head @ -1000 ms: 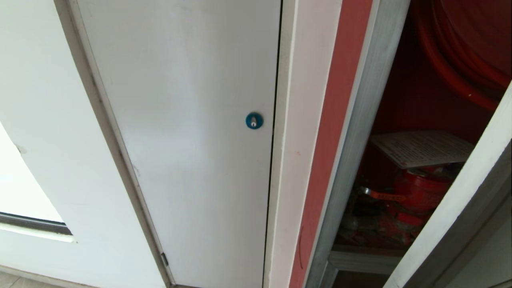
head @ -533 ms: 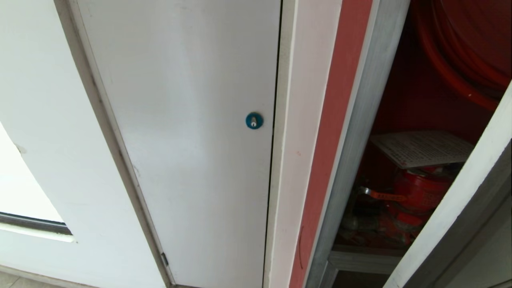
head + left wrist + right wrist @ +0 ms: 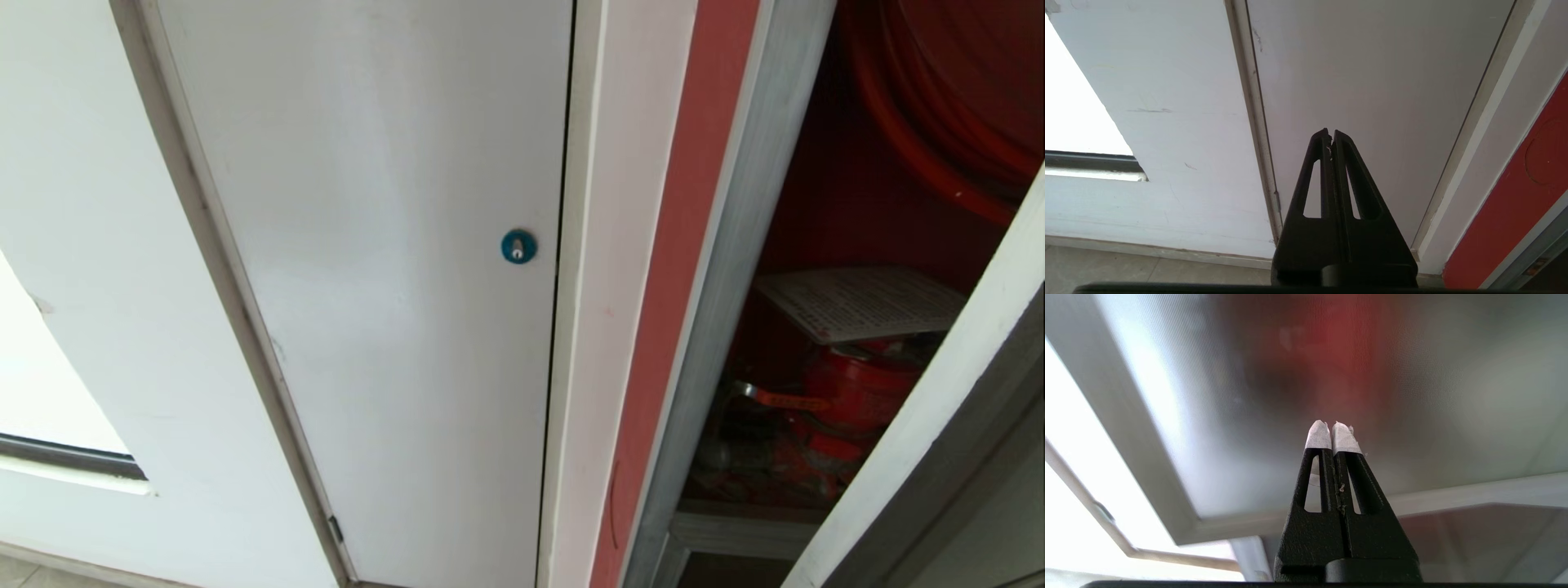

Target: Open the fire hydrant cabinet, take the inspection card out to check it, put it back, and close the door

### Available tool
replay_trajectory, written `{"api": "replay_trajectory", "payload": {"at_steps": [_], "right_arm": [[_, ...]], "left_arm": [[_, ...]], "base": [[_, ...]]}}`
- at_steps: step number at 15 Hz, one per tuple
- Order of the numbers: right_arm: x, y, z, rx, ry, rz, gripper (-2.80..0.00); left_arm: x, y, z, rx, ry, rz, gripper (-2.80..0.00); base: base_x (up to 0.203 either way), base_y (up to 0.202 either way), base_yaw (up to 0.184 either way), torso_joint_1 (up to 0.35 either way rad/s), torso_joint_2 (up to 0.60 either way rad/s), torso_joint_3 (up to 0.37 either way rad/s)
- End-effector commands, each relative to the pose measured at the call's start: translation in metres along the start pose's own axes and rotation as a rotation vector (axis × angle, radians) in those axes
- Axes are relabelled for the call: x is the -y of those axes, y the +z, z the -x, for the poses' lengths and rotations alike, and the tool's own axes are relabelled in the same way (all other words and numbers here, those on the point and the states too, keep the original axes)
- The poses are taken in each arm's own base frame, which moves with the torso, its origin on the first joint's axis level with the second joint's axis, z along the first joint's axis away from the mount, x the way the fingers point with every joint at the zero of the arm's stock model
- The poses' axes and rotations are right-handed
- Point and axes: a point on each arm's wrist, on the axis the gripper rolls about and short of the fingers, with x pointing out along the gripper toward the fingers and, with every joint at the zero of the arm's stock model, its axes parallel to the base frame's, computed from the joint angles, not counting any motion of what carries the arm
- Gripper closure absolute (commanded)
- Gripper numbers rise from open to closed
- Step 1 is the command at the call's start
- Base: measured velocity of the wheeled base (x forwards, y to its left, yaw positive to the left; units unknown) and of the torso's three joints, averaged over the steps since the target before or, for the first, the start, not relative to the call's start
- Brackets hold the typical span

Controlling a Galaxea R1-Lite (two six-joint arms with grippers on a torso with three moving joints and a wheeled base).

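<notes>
While both my arms hang low, my left pincer (image 3: 1331,136) is clenched on nothing, pointing at the foot of the plain white door (image 3: 1372,81) near the floor (image 3: 1147,269). My right pincer (image 3: 1334,430) is likewise pressed together and empty, its fingertips (image 3: 1318,437) wrapped in white, close before the tinted glass of the door (image 3: 1412,396), whose silver frame runs just beyond it. From my head view neither arm shows. That door's frame (image 3: 939,433) stands swung out at the right, so the fire hydrant cabinet (image 3: 735,245) is open. Inside its red interior, the inspection card (image 3: 861,302) lies tilted on top of the red hydrant valve (image 3: 857,392). Farther left, the white door carries a small round blue lock (image 3: 518,246).
</notes>
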Motion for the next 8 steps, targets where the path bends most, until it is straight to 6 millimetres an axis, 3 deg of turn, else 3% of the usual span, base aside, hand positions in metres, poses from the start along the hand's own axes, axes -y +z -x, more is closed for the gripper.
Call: {"api": "replay_trajectory", "payload": {"at_steps": [1,5,8], "right_arm": [[-0.003,0.035,0.0,0.005,0.026,-0.03,0.0],[-0.012,0.083,0.001,-0.003,0.275,-0.051,0.0],[-0.018,0.099,-0.002,-0.1,0.615,-0.125,0.0]], "left_arm": [[0.0,-0.004,-0.001,-0.013,0.0,0.0,0.0],[0.0,-0.004,-0.001,-0.013,-0.001,0.0,0.0],[0.0,-0.004,-0.001,-0.013,-0.001,0.0,0.0]], "base": [[0.0,0.0,0.0,0.0,0.0,0.0],[0.0,0.0,0.0,0.0,0.0,0.0],[0.0,0.0,0.0,0.0,0.0,0.0]]}}
